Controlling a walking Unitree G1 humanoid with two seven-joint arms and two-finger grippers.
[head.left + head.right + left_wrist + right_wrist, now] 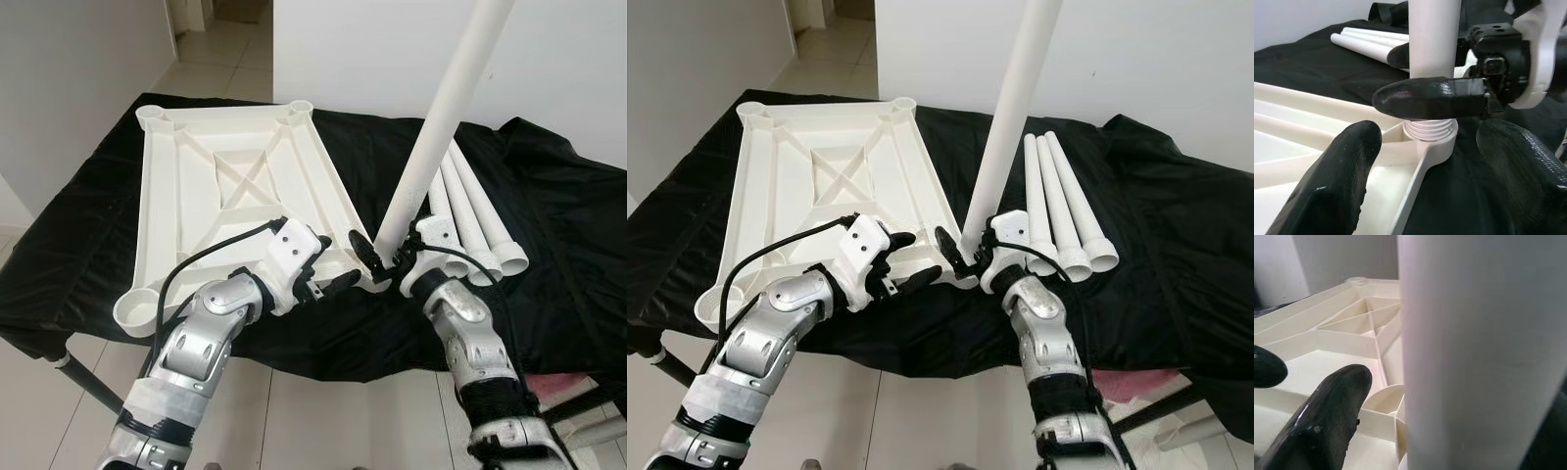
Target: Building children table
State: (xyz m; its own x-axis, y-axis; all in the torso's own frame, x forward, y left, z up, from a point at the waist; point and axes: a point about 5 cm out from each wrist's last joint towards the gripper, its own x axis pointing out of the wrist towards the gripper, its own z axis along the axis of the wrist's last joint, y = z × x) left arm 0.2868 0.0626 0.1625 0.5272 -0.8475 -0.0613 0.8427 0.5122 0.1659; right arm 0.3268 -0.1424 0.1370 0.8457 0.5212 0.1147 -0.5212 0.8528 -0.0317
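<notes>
white ribbed tabletop (235,186) lies upside down on the left half of a desk (549,245) draped in black cloth, round leg sockets at its corners; the near-left socket (137,310) sits at the desk's near edge and the two far sockets lie toward the wall. left gripper (333,266) reaches in from the near left at the tabletop's near-right corner, fingers (1337,181) spread apart and holding nothing; one finger lies over the tabletop's rim, the other over the black cloth just beside it. near-right socket (1437,142) carries the threaded lower end of a white leg (441,117), which rises from it tilted toward the upper right, passing out of the top of the head views. right gripper (377,257) comes in from the near right and is open around this leg just above the thread, one finger (1430,98) reaching across its front, the other showing behind it. to the right of this leg, three spare legs (480,211) lie side by side on the cloth, touching one another, their wider ends pointing toward the near side, just beside the right wrist. a folded pink cloth (573,390) shows below the desk's near-right edge, above pale floor tiles (323,421).
</notes>
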